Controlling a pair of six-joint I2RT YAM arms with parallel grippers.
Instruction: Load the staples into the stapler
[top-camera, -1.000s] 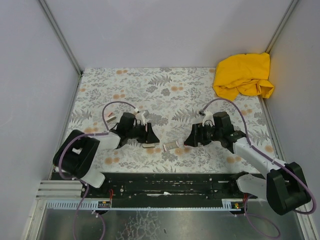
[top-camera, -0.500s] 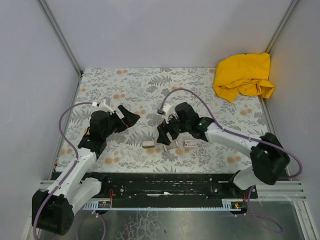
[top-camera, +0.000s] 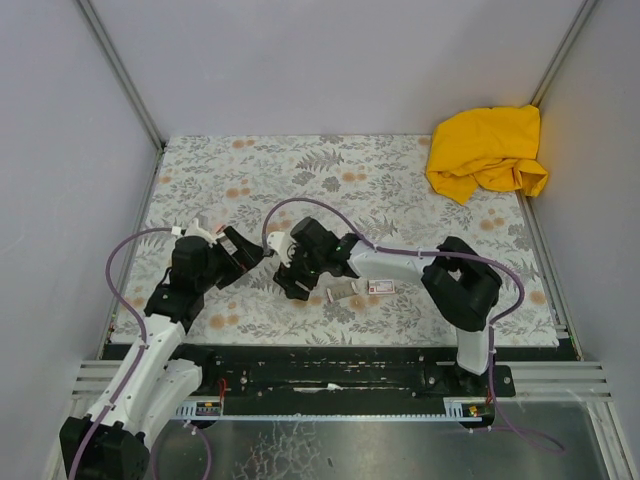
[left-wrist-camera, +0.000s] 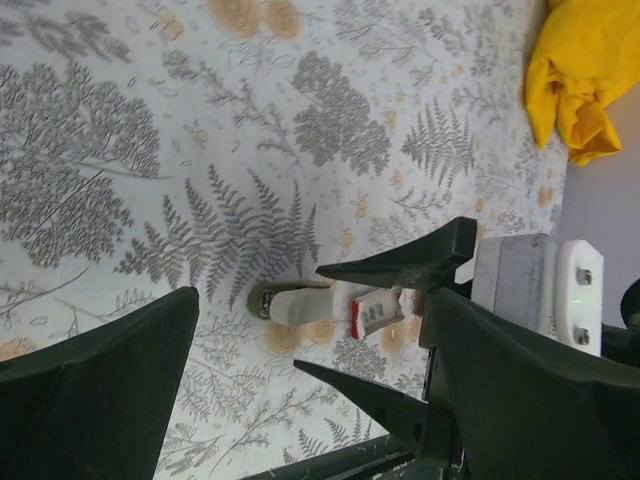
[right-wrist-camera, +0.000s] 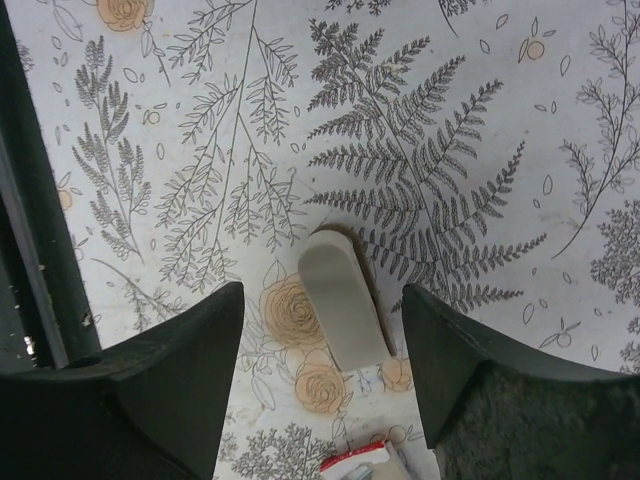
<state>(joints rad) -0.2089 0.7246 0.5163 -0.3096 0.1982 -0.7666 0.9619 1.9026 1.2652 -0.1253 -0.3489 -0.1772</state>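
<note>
The stapler (right-wrist-camera: 345, 310) is a small cream piece lying flat on the fern-patterned mat. In the right wrist view it lies between the open fingers of my right gripper (right-wrist-camera: 322, 300), which hangs just above it without touching. In the top view my right gripper (top-camera: 290, 282) covers most of it. The white box with red print (top-camera: 380, 287) lies to its right, with a second small white-and-red piece (top-camera: 343, 292) between them. My left gripper (top-camera: 243, 256) is open and empty, left of the stapler (left-wrist-camera: 300, 303). I see no loose staple strips.
A crumpled yellow cloth (top-camera: 487, 150) lies in the far right corner and also shows in the left wrist view (left-wrist-camera: 590, 80). Grey walls enclose the mat on three sides. The black rail (top-camera: 330, 365) with the arm bases runs along the near edge.
My right gripper has swung left past the box to a spot over the stapler. My left gripper has drawn back to the left, away from the stapler.
</note>
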